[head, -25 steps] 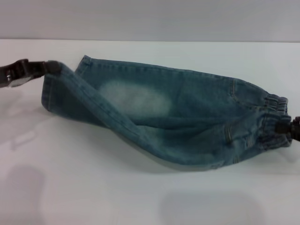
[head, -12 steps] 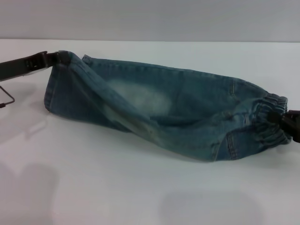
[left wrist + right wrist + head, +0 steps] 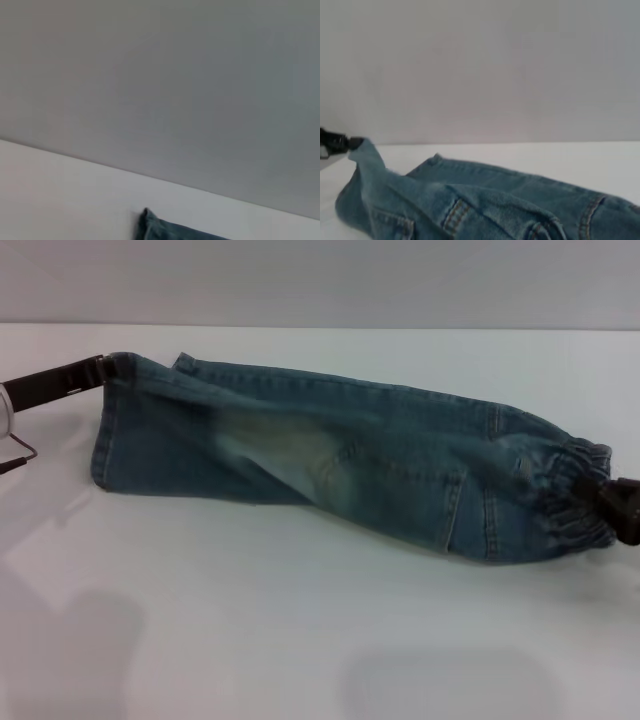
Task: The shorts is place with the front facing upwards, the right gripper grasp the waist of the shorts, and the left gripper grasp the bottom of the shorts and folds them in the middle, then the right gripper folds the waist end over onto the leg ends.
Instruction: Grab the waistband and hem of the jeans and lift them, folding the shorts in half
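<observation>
A white surface (image 3: 250, 640) runs back to a plain grey wall, and the shorts (image 3: 340, 465) lie stretched across it from the robot's left to its right. The left gripper (image 3: 98, 368) sits at the far left corner, its jaws closed on the bottom of the shorts (image 3: 110, 430), pinching the upper corner of the hem and holding it a little above the surface. The right gripper (image 3: 622, 508) is at the right edge of the head view, its jaws clamped on the waist (image 3: 575, 495), whose ruched band bunches around them.

Compared with a second ago, the near half of the denim has swung up and over the far half. The pale faded patch that lay open on the thigh is now mostly covered, only a dim streak showing near the middle. The long diagonal ridge of lifted fabric has flattened, and the shorts read as a narrower, doubled strip with a pocket seam (image 3: 455, 510) facing up near the waist. The left gripper has moved farther back.

In the right wrist view the denim (image 3: 485, 200) fills the foreground, with the left gripper (image 3: 342, 143) gripping a raised corner at its far end.
</observation>
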